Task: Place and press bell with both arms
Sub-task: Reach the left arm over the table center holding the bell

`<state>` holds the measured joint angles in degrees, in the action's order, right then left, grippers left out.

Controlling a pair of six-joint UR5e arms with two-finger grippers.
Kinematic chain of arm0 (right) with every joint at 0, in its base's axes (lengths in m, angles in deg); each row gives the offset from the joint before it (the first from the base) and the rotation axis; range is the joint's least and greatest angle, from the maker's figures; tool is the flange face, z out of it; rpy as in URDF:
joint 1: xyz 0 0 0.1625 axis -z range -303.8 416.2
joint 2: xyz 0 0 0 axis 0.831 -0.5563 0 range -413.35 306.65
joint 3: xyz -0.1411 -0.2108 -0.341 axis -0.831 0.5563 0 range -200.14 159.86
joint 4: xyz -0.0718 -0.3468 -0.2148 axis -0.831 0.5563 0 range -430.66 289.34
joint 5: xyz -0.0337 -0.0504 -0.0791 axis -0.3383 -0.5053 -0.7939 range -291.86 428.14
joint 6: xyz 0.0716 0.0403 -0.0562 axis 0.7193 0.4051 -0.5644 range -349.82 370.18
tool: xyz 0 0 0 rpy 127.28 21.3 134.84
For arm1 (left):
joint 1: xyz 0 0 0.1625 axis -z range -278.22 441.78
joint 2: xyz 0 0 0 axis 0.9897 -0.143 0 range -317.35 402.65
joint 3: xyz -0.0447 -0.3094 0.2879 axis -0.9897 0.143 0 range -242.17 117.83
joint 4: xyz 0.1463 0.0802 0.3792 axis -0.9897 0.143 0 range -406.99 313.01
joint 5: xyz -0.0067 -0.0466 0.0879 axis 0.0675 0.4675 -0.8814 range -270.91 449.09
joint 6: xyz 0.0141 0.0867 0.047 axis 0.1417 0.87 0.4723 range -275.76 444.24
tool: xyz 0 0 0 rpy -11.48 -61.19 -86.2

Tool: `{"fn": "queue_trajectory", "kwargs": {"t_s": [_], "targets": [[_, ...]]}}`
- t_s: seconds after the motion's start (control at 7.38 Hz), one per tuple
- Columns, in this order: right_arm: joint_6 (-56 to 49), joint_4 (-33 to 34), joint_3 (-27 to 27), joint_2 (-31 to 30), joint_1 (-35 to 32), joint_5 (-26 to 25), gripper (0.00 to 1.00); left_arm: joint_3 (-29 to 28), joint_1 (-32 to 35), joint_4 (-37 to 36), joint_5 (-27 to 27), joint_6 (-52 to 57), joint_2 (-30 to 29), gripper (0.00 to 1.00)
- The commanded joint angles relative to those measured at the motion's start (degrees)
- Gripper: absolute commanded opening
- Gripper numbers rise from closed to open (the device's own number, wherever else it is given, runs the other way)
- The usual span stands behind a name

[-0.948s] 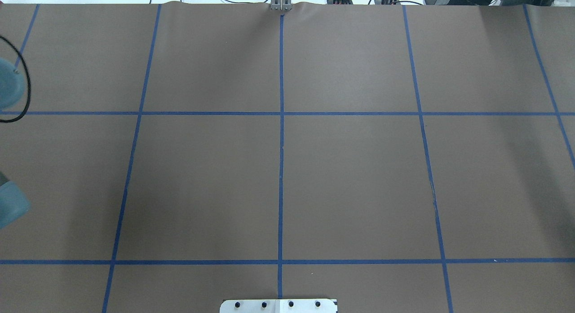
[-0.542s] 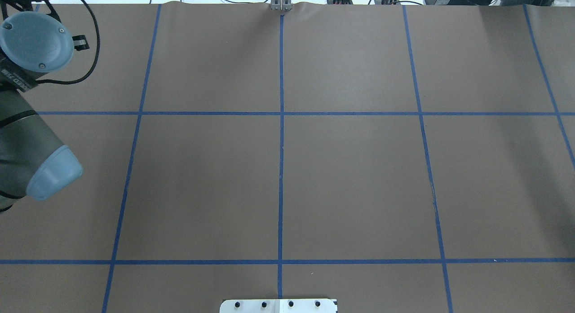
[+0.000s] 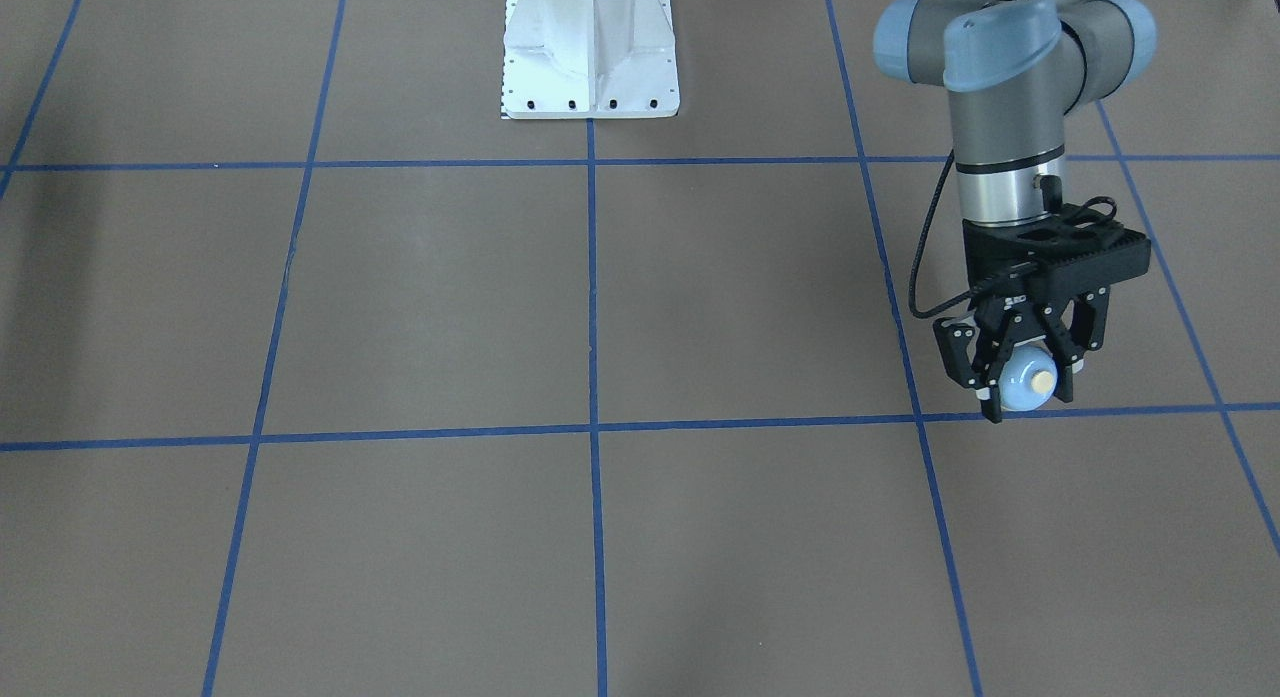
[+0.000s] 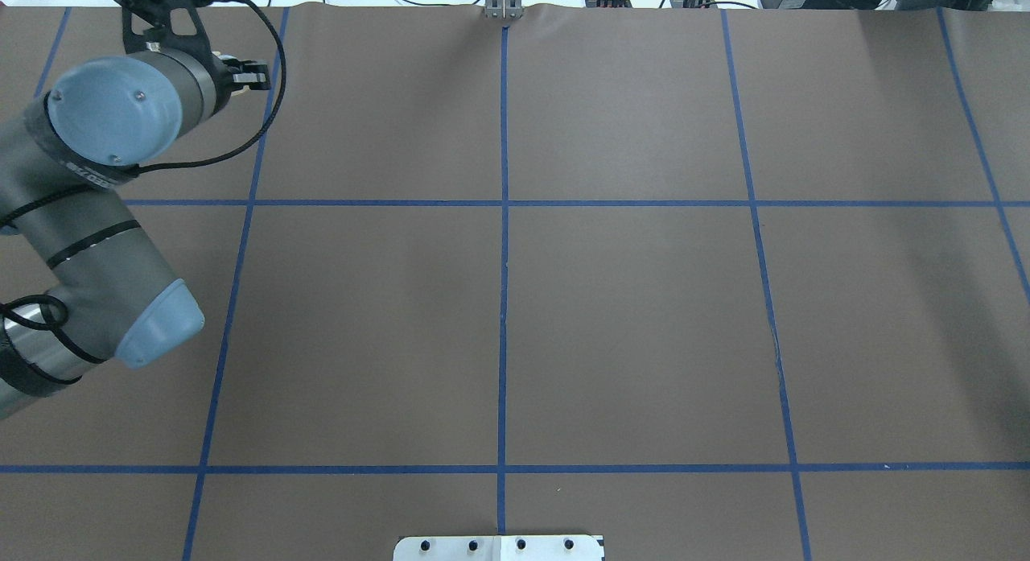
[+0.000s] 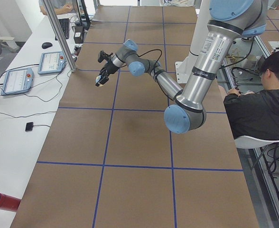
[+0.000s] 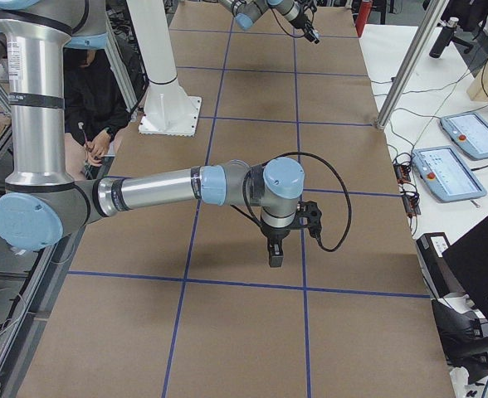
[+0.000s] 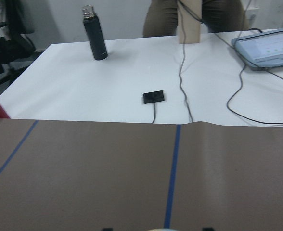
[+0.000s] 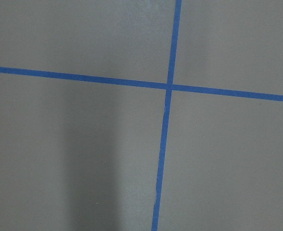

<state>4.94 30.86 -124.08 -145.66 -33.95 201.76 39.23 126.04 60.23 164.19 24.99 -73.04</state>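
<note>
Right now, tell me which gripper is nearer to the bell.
Left. The left gripper is clamped around the bell, holding it above the brown surface; the right gripper hovers far from it.

We see a brown table (image 4: pixel 644 319) gridded with blue tape (image 4: pixel 504 303); beside it a white bench (image 7: pixel 59 82) carries a black bottle (image 7: pixel 95 33) and two teach pendants (image 5: pixel 56 62).

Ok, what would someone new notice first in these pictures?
The light-blue bell, gripped in the left arm's jaws above the brown table, near the far edge on the robot's left. Then the right arm, stretched low over the table's right end, and the blue tape grid covering the whole surface.
</note>
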Motion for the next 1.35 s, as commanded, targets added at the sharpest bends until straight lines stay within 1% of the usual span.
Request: {"fn": "queue_trajectory", "kwargs": {"t_s": [0.0,0.14,0.27,0.41,0.54,0.68,0.81,0.95,1.22], "targets": [[0.1,0.1,0.2,-0.1,0.1,0.0,1.00,-4.1,-3.9,8.2,0.0,4.6,-4.3,0.00],[0.1,0.1,0.1,-0.1,0.1,0.1,1.00,-10.1,-5.3,17.8,-0.1,5.1,-6.4,0.00],[0.1,0.1,0.1,-0.1,0.0,0.1,1.00,-19.1,-6.9,27.3,-0.4,5.2,-10.0,0.00],[0.1,0.1,0.2,-0.1,0.0,0.1,1.00,-25.2,-9.9,33.9,-4.5,5.2,-13.5,0.00],[0.1,0.1,0.2,-0.1,0.1,0.1,1.00,-28.4,-13.5,36.4,-8.4,5.1,-16.3,0.00],[0.1,0.1,0.2,-0.1,0.1,0.1,1.00,-31.0,-15.8,39.4,-10.7,5.0,-19.1,0.00],[0.1,0.1,0.3,0.0,0.1,0.1,1.00,-33.4,-17.5,43.5,-12.8,5.0,-20.0,0.00],[0.1,0.1,0.3,0.0,0.1,0.1,1.00,-34.9,-19.1,43.7,-15.1,5.0,-20.4,0.00],[0.1,0.1,0.2,-0.1,0.1,0.1,1.00,-43.5,-19.1,44.1,-16.0,5.0,-24.9,0.00]]}}
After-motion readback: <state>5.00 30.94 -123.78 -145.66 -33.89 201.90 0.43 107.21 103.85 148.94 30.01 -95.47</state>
